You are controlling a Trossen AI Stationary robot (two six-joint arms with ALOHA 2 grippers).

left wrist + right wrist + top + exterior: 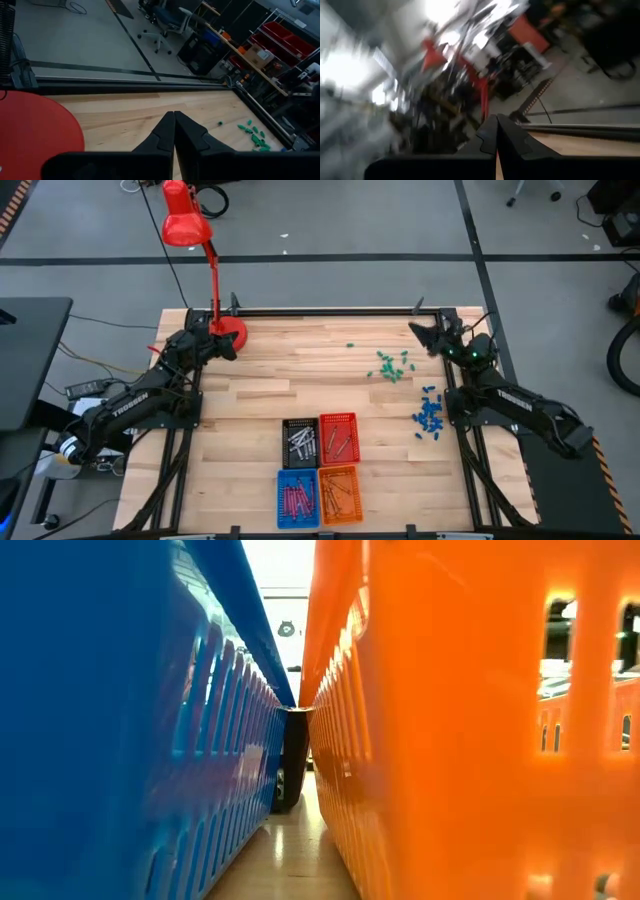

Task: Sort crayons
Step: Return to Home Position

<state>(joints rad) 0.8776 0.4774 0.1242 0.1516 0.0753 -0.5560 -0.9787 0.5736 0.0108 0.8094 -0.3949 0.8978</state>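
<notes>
The crayons lie in four small baskets at the table's near middle: pale ones in the black basket (300, 442) and the red basket (339, 437), maroon ones in the blue basket (297, 498), more in the orange basket (339, 494). My left gripper (174, 116) is shut and empty at the far left, beside the red lamp's base (232, 333). My right gripper (497, 119) is shut and empty at the far right corner (420, 332), pointing slightly upward. The low view shows mostly the blue basket's wall (120, 720) and the orange basket's wall (450, 720).
Small chunky green pieces (392, 366) and blue pieces (430, 413) lie scattered on the right half of the wooden table (260, 390). The red desk lamp (186, 220) stands at the far left. A black rail (125, 85) runs along the far edge.
</notes>
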